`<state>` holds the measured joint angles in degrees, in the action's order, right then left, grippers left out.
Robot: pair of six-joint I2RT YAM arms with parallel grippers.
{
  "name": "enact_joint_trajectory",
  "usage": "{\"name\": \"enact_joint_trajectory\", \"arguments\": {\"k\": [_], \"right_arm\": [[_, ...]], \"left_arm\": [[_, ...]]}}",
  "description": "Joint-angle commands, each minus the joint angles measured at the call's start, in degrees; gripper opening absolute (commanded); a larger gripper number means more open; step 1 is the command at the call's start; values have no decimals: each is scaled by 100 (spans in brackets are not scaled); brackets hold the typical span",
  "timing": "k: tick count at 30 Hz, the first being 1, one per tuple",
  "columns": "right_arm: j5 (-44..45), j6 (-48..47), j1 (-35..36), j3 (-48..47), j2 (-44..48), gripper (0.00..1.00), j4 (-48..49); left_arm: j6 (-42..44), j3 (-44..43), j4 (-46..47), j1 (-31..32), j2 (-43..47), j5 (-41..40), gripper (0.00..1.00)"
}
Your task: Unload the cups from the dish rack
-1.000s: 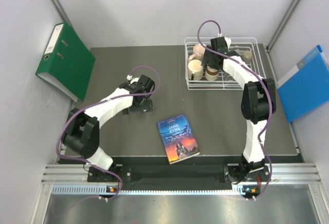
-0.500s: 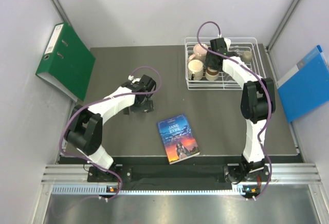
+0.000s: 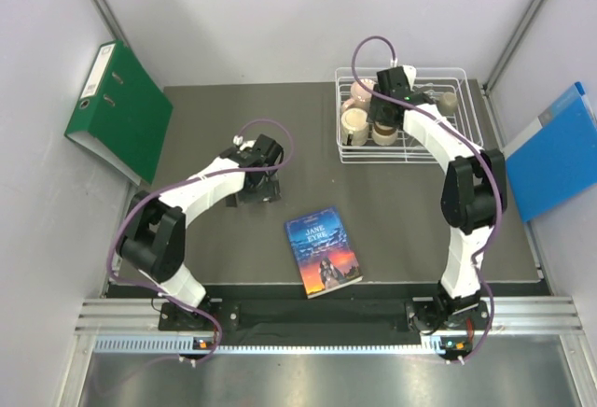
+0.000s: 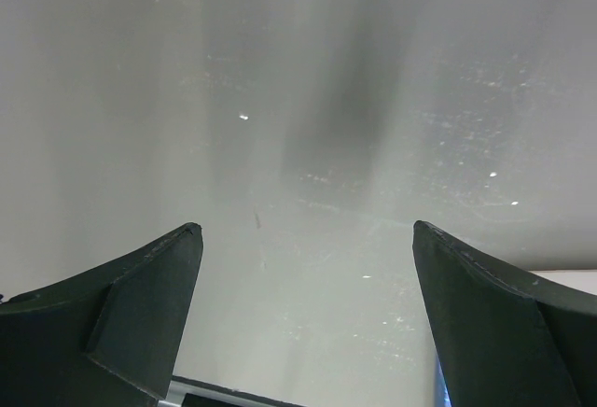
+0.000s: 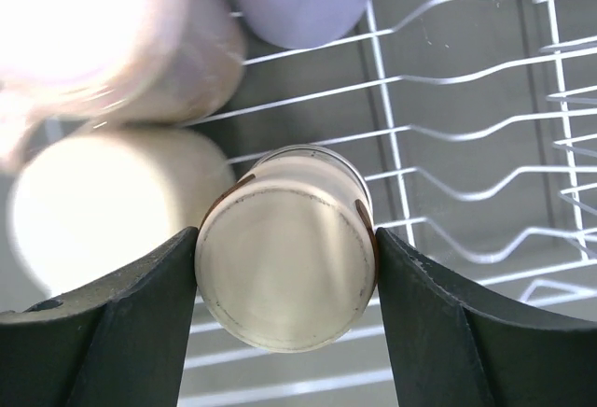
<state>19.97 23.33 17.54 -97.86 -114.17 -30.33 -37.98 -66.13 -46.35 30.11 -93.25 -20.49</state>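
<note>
Beige cup (image 5: 280, 258) is clamped between right gripper (image 5: 284, 239) fingers, its axis toward the wrist; left gripper (image 4: 305, 228) spread, empty.

Dark grey table (image 3: 205, 118), pale walls (image 3: 261, 15) on three sides. Green binder (image 3: 117, 108) leaning left; blue folder (image 3: 555, 150) leaning right.

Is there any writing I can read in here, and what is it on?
"JANE EYRE": on the cover of the paperback book; the smaller print there is too small to read.
Spine label of the green binder: too small to read.
No writing shows on the cup between the fingers of the right claw.
</note>
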Motion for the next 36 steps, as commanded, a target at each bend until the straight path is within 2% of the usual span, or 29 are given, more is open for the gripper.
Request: {"name": "enact_joint_trajectory", "arguments": {"k": [1, 6, 13, 15, 16, 17, 19, 20, 21, 23, 24, 25, 28, 32, 36], "right_arm": [[297, -145, 302, -84, 931, 0, -87], [-264, 162, 311, -93, 1650, 0, -281], [-1537, 654, 320, 715, 2767, 0, 254], [-1933, 856, 276, 1285, 3241, 0, 789], [-2535, 936, 241, 1540, 3408, 0, 1087], [-2785, 1171, 215, 2064, 3741, 0, 1752], [-3634, 1671, 83, 2559, 3954, 0, 2754], [-3866, 1857, 39, 2927, 4068, 0, 2986], [-4112, 2059, -39, 3114, 4104, 0, 3372], [-4728, 2788, -119, 3727, 4201, 0, 4435], [-4930, 3087, -128, 3948, 4219, 0, 4883], [-5289, 3655, -137, 4342, 4201, 0, 5783], [-5581, 4440, -119, 4880, 4140, 0, 7008], [-5653, 4812, -32, 5206, 4052, 0, 7620], [-5627, 4830, 188, 5225, 3859, 0, 7752]], "left_arm": [[-140, -102, 249, 21, 325, 1, 99], [-350, -190, 345, 13, 456, 36, 99], [-623, -119, 952, -66, 905, 589, 99], [-685, -94, 1276, -162, 1097, 800, 99], [-720, -41, 1425, -224, 1177, 1149, 99], [-824, 20, 1601, -294, 1265, 1344, 99], [-992, 362, 2417, -575, 1598, 1871, 99], [-1227, 529, 2811, -681, 1695, 2613, 99], [-1395, 896, 3581, -925, 1896, 2934, 99], [-1973, 1215, 4341, -1138, 2047, 3819, 99], [-2151, 1434, 4580, -1287, 2083, 4077, 99], [-2309, 1514, 5348, -1340, 2074, 4366, 99], [-2889, 1839, 6466, -1367, 2065, 4966, 99], [-3557, 2060, 7471, -1367, 1960, 5484, 99], [-3699, 2068, 7920, -1271, 1969, 5776, 98]]}}
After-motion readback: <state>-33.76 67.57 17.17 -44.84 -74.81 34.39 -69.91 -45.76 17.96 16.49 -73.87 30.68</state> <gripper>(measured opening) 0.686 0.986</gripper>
